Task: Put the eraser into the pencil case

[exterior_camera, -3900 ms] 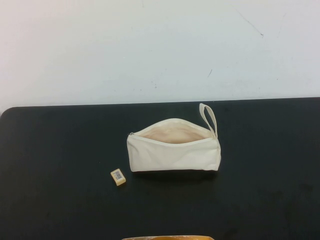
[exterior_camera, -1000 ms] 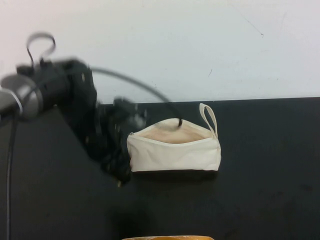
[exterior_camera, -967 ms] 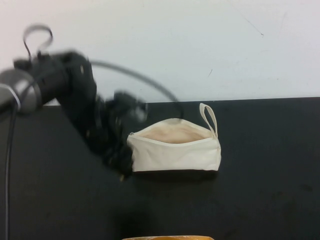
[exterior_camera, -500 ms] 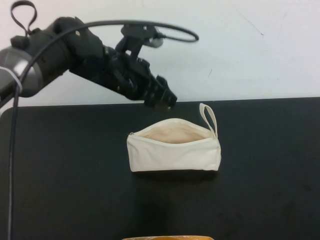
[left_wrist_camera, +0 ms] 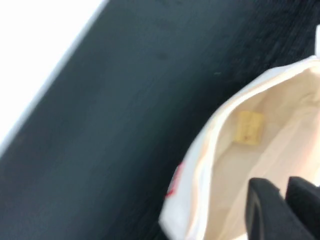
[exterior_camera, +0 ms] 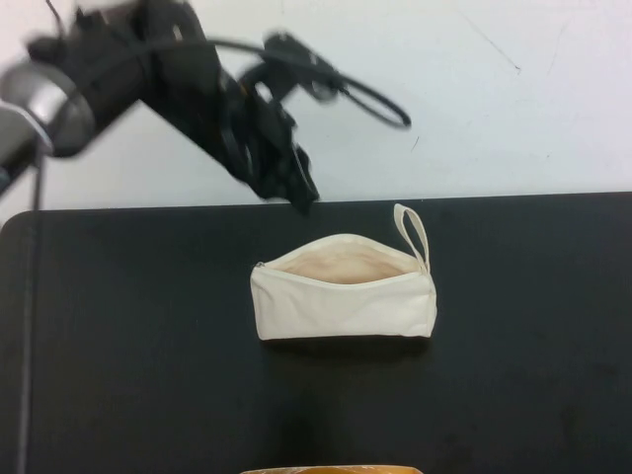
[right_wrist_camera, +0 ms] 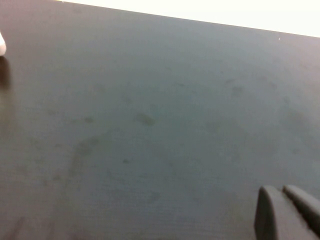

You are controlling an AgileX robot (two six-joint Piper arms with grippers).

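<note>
The cream-white pencil case [exterior_camera: 344, 306] lies unzipped on the black table [exterior_camera: 118, 346], wrist loop [exterior_camera: 413, 233] at its far right end. The eraser [left_wrist_camera: 249, 127], a small tan block, lies inside on the beige lining in the left wrist view; the high view does not show it. My left gripper [exterior_camera: 301, 197] hangs in the air above and behind the case's left half, its fingers [left_wrist_camera: 265, 200] close together and empty. My right gripper [right_wrist_camera: 281, 191] is shut and empty over bare table, out of the high view.
A white wall [exterior_camera: 474, 99] rises behind the table's far edge. A yellow-orange object [exterior_camera: 331, 470] pokes in at the near edge. The left arm's cable [exterior_camera: 365, 99] loops in the air above the case.
The left arm went down to the eraser left of the case, lifted it away and swung up above the case. The eraser is gone from the table and now lies inside the case.
</note>
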